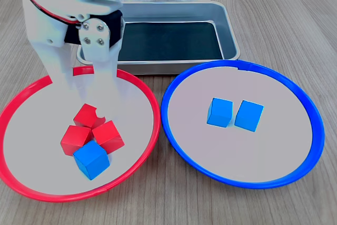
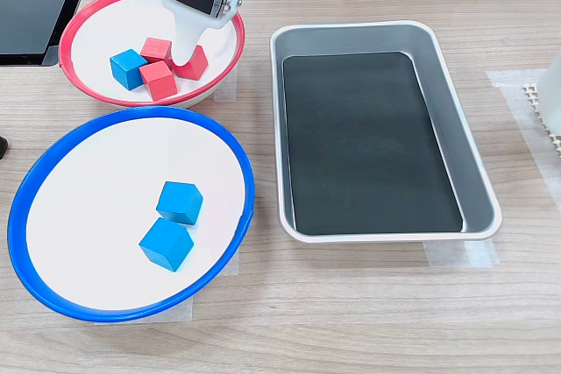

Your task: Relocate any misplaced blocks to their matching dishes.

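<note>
the gripper hung over the red dish, fingers spread and holding nothing. three red blocks lay clustered in that dish, a blue block touching them. two more blue blocks sat in the blue dish

two dishes side by side in front of a tray, on a wooden surface.

in the first exterior view the red-rimmed round dish lies left of the blue-rimmed round dish, the rectangular grey metal tray behind both. three small red cubes cluster touching a small blue cube in the left dish; two more blue cubes sit side by side in the right dish.
</note>
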